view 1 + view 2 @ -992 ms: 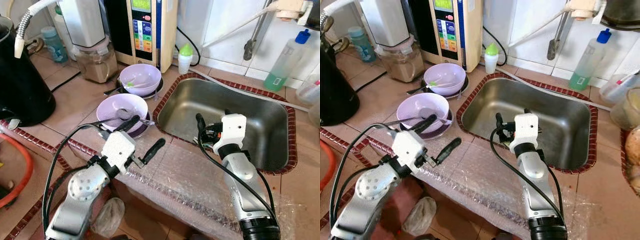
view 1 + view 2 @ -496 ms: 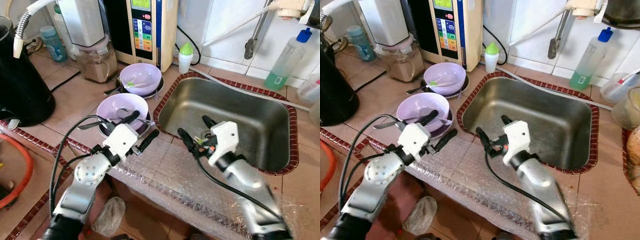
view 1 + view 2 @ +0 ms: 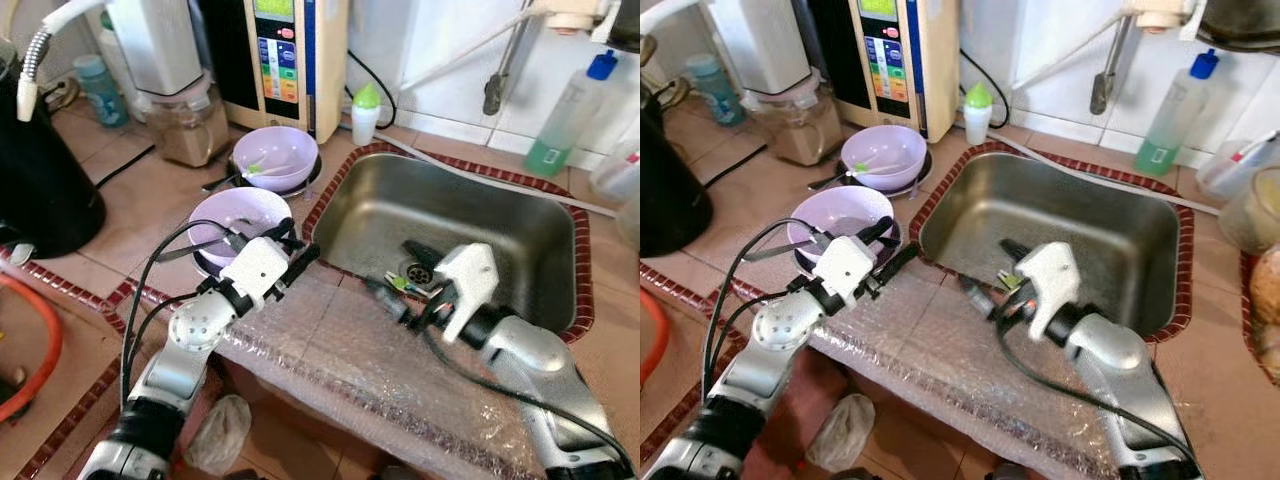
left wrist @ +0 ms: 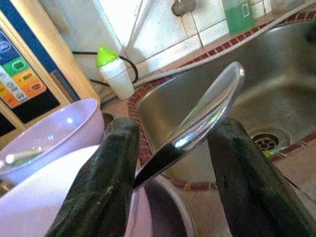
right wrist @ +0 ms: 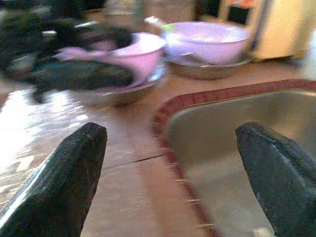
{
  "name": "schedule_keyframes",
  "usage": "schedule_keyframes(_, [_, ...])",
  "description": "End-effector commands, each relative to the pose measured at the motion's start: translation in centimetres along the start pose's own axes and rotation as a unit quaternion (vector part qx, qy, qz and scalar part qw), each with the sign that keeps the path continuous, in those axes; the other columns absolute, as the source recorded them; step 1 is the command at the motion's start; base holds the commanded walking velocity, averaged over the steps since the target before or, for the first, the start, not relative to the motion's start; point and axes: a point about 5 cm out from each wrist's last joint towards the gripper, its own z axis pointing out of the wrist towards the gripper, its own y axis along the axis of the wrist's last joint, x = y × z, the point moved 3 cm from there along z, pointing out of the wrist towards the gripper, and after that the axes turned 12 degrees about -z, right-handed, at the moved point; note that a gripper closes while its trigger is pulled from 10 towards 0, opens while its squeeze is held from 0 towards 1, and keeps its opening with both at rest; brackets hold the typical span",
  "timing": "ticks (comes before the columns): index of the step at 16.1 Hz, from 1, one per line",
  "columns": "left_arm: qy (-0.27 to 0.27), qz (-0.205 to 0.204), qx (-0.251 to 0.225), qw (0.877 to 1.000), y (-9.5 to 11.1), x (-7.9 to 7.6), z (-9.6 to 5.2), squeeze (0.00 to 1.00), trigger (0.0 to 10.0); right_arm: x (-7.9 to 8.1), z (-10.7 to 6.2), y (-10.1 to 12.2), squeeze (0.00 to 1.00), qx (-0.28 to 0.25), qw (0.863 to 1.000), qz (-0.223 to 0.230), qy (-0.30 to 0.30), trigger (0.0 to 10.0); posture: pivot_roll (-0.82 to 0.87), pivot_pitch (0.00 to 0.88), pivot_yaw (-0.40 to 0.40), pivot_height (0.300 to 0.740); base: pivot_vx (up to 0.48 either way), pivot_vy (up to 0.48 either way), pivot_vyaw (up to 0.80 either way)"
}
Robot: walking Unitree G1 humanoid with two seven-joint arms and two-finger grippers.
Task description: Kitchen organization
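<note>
Two lavender bowls sit on the tiled counter left of the steel sink (image 3: 545,215): a near bowl (image 3: 232,213) in a metal dish, and a far bowl (image 3: 276,155) holding a green-tipped utensil. My left gripper (image 3: 291,243) is at the near bowl's right rim, open. In the left wrist view a metal spoon (image 4: 207,114) rises between its fingers, close to one of them (image 4: 106,177). My right gripper (image 3: 402,274) hovers open over the sink's front left edge, pointing towards the bowls, with nothing between its fingers (image 5: 69,173).
Bubble wrap (image 3: 345,350) covers the counter's front edge. A black kettle (image 3: 45,185) stands far left, a blender jar (image 3: 185,125) and a water appliance (image 3: 285,55) behind the bowls. A green-capped bottle (image 3: 366,112) and a soap bottle (image 3: 565,115) stand by the wall.
My left gripper reached forward to the near bowl's rim and its fingers narrowed around the spoon. My right gripper turned left and moved towards the sink's front left edge.
</note>
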Motion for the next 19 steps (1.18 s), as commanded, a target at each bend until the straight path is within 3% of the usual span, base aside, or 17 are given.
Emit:
schedule_keyframes(1, [-0.009, 0.006, -0.007, 1.0, 0.3, -0.3, 0.2, 0.0, 0.0, 0.7, 0.1, 0.5, 0.0, -0.009, 1.0, 0.005, 0.025, 10.0, -0.11, 0.014, 0.056, 0.74, 0.0, 0.0, 0.0])
schedule_keyframes(5, [-0.001, 0.011, -0.022, 1.0, 0.3, -0.4, -0.7, 0.0, 0.0, 1.9, 0.4, 0.6, 0.0, -0.011, 0.998, 0.021, 0.056, 10.0, -0.09, 0.001, 0.028, 0.74, 0.0, 0.0, 0.0])
schedule_keyframes(11, [0.065, 0.035, -0.065, 0.995, 2.3, 1.5, -2.2, 0.0, 0.0, -1.6, 2.0, 0.5, 0.0, -0.014, 0.999, -0.014, -0.034, 10.0, -0.03, 0.0, -0.037, 0.74, 0.0, 0.0, 0.0])
schedule_keyframes(15, [0.077, 0.046, -0.08, 0.993, 3.3, 1.9, -2.7, 0.0, 0.0, -1.4, 2.7, 0.5, 0.0, -0.025, 0.998, -0.011, -0.064, 10.0, -0.01, 0.0, -0.04, 0.74, 0.0, 0.0, 0.0])
schedule_keyframes(19, [0.078, 0.035, -0.118, 0.989, 5.8, 2.4, -2.3, 0.0, 0.0, -1.8, 3.6, 0.8, 0.0, -0.04, 0.995, -0.024, -0.086, 10.0, -0.01, 0.0, -0.021, 0.74, 0.0, 0.0, 0.0])
